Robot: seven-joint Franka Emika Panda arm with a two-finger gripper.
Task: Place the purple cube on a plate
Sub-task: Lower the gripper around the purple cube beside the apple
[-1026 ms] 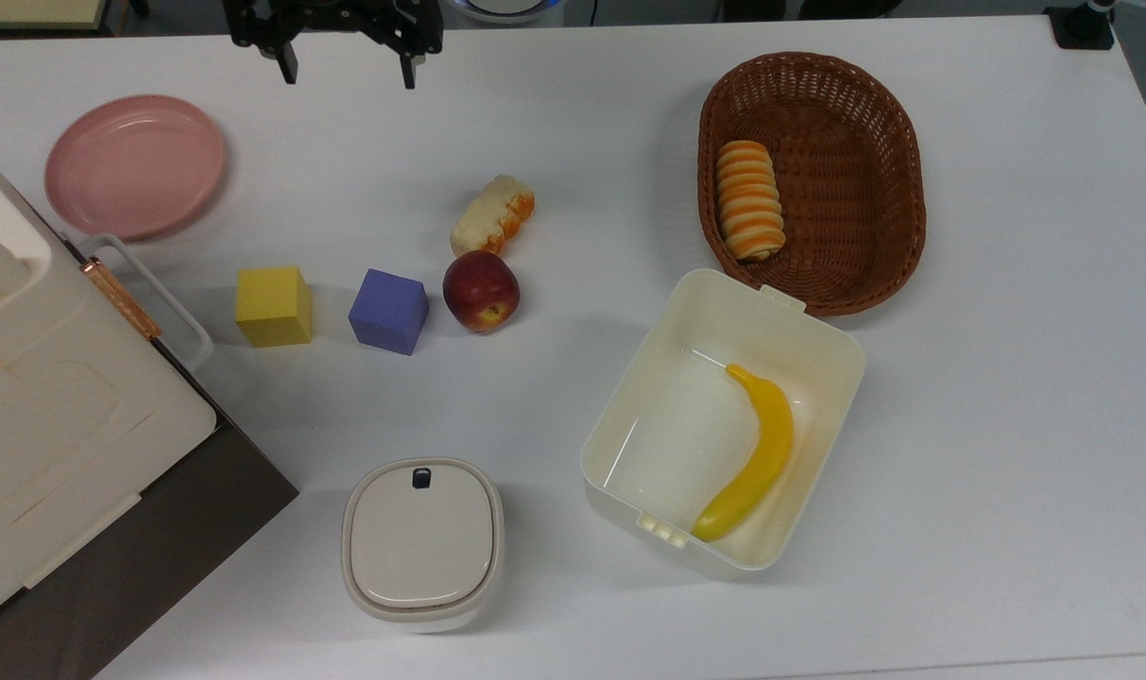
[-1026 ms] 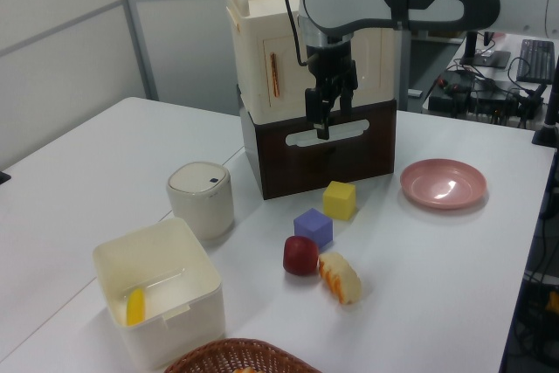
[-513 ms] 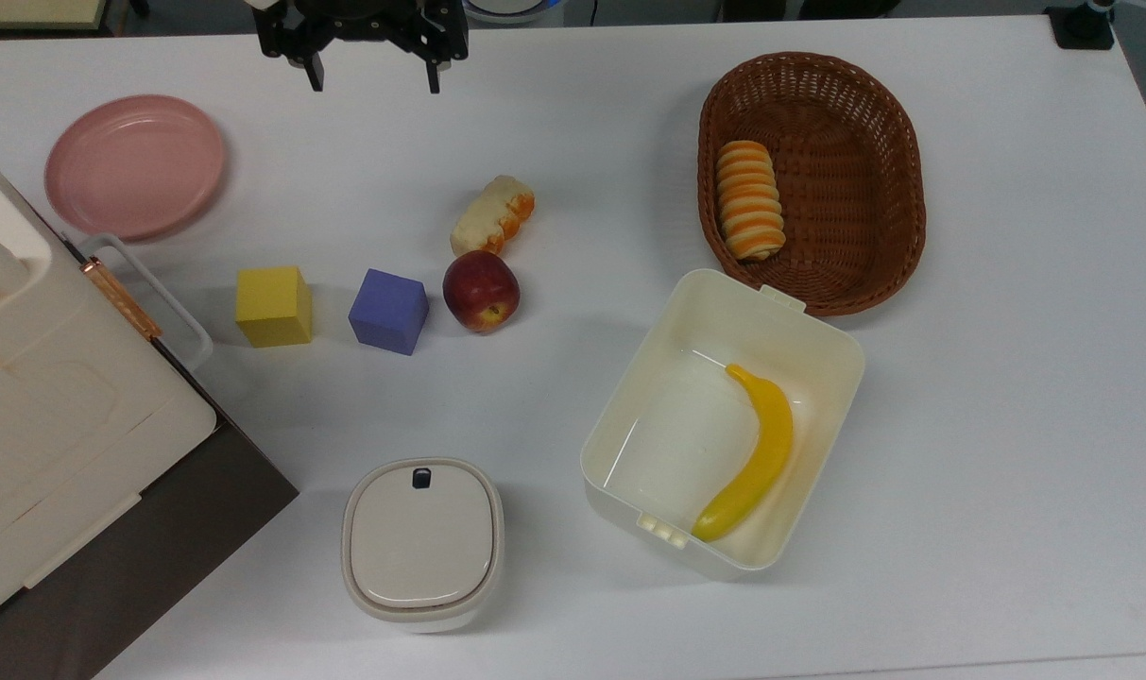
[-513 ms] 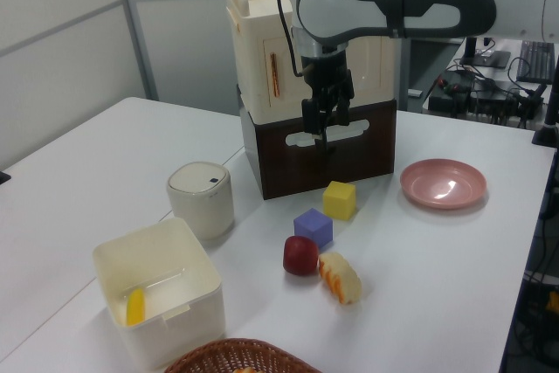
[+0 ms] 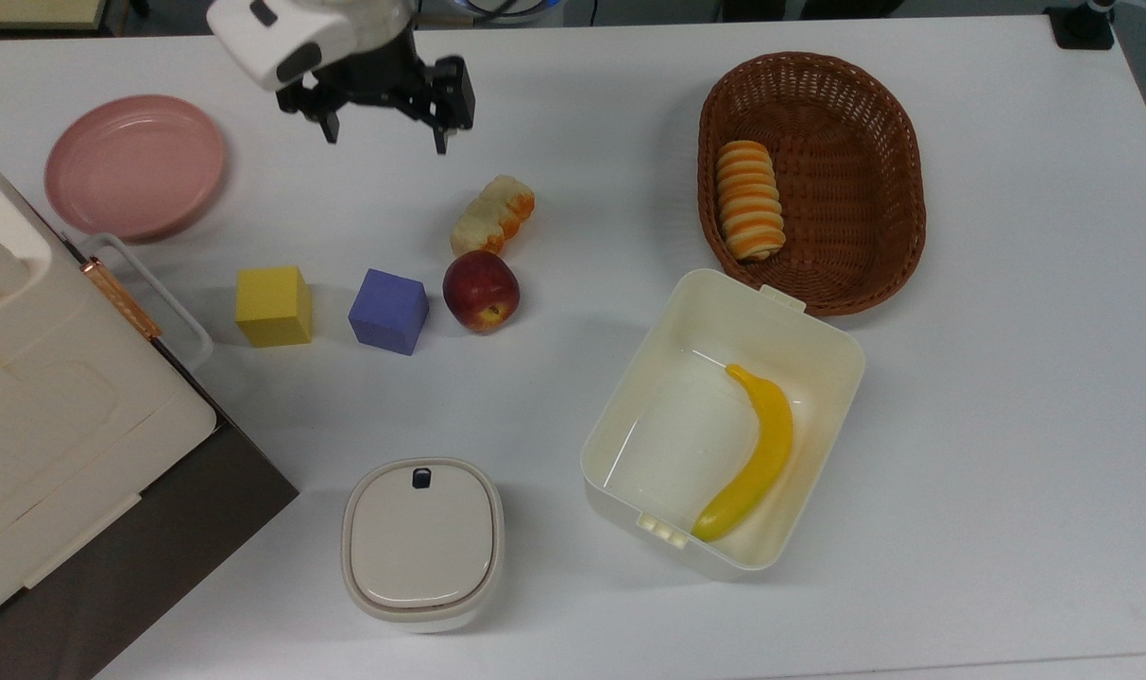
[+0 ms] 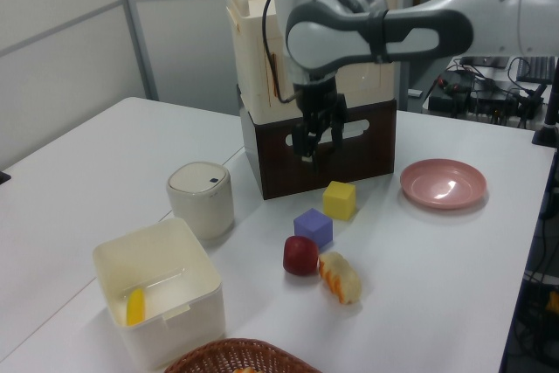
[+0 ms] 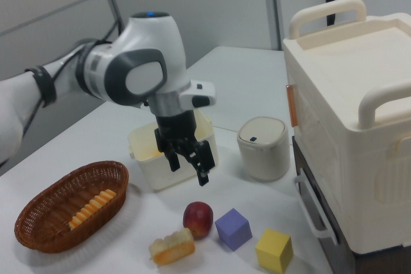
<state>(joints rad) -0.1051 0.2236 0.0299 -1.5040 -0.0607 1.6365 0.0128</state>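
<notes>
One white table (image 5: 1007,425) carries everything, with grey wall panels behind. The gripper (image 5: 384,139) hangs wide open and empty above it. The purple cube (image 5: 388,311) sits well apart from the plate (image 5: 134,165).

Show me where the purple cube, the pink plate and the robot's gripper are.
Small matte purple cube (image 5: 388,310), top view, top face.
Round shallow pink plate (image 5: 134,166), top view, bare centre.
Black two-finger gripper (image 5: 384,142), top view, midway between its open fingertips.
</notes>
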